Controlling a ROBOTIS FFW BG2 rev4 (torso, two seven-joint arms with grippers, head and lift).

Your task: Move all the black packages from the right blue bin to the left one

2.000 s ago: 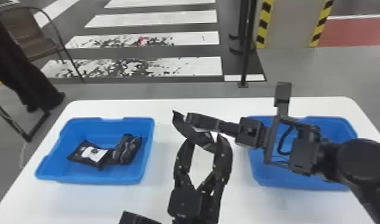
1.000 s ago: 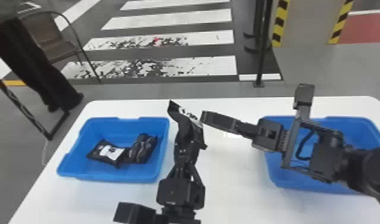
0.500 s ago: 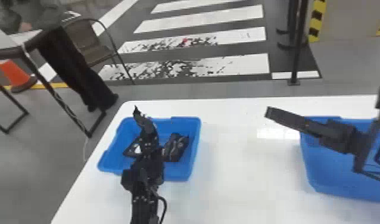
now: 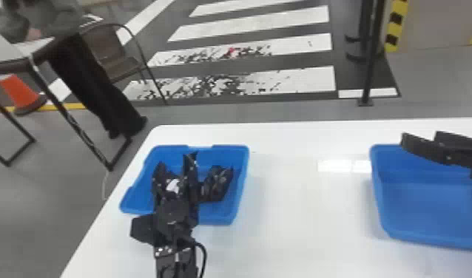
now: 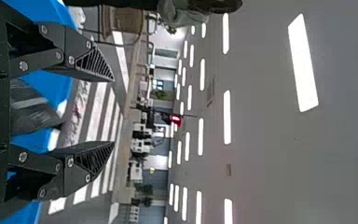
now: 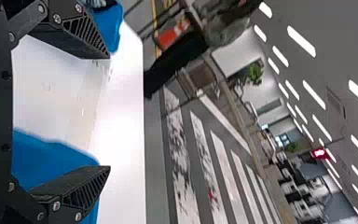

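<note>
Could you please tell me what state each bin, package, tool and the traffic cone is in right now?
Left bin: upright, open-topped, holding packages
Right bin: upright, open-topped
White-labelled package: lying in the left bin, partly hidden
Other black package: lying in the left bin
Left tool: open
Right tool: open
Traffic cone: upright

Head view looks down, close wrist views outward, all sharing crosswalk (image 4: pixel 265 23).

Brown chair (image 4: pixel 105 51) noted beside white floor stripes (image 4: pixel 253 22). Orange cone (image 4: pixel 17 90) near side table (image 4: pixel 0 48). Black post (image 4: pixel 372 63) upright near yellow-and-black marking (image 4: pixel 396 22). Ceiling lights (image 5: pixel 303 63) lit.
</note>
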